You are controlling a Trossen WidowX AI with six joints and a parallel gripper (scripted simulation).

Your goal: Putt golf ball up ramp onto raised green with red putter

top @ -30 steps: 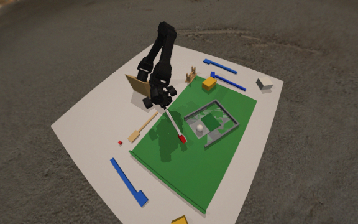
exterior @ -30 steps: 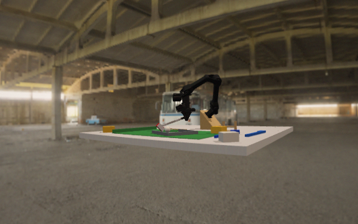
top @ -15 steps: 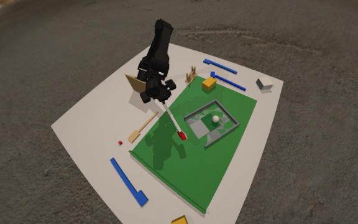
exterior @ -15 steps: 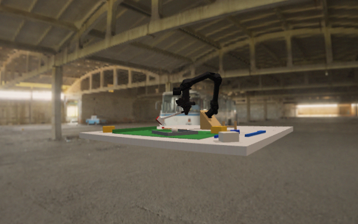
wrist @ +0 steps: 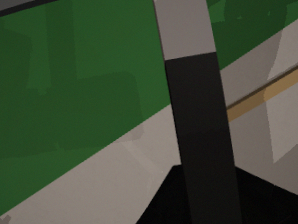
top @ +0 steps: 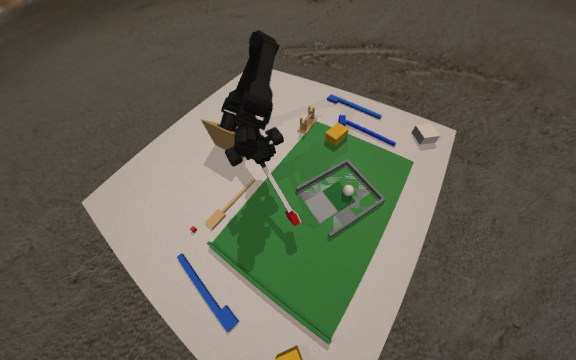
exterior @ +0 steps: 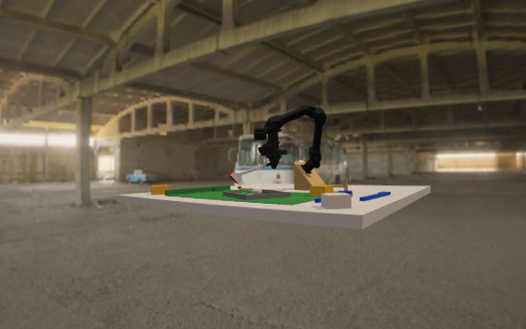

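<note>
My gripper [top: 262,161] [exterior: 273,161] is shut on the black grip of the red putter [top: 279,192] [exterior: 250,171] [wrist: 198,143]. It holds the putter slanted above the green mat [top: 293,270] [wrist: 80,83], the red head [top: 293,218] [exterior: 234,177] lifted off it. The white golf ball [top: 348,190] sits on the raised green inside the grey wall [top: 363,176], past the grey ramp [top: 318,206]. The putter head is left of the ramp, apart from the ball.
On the white board [top: 138,200] lie a tan putter [top: 230,204] [wrist: 266,92], a small red cube [top: 193,229] and three blue putters [top: 205,292] [top: 353,106] [top: 368,131]. A yellow block [top: 336,134], a white block [top: 425,133], a wooden stand [top: 307,120] and a tan wedge [top: 220,134] stand at the back.
</note>
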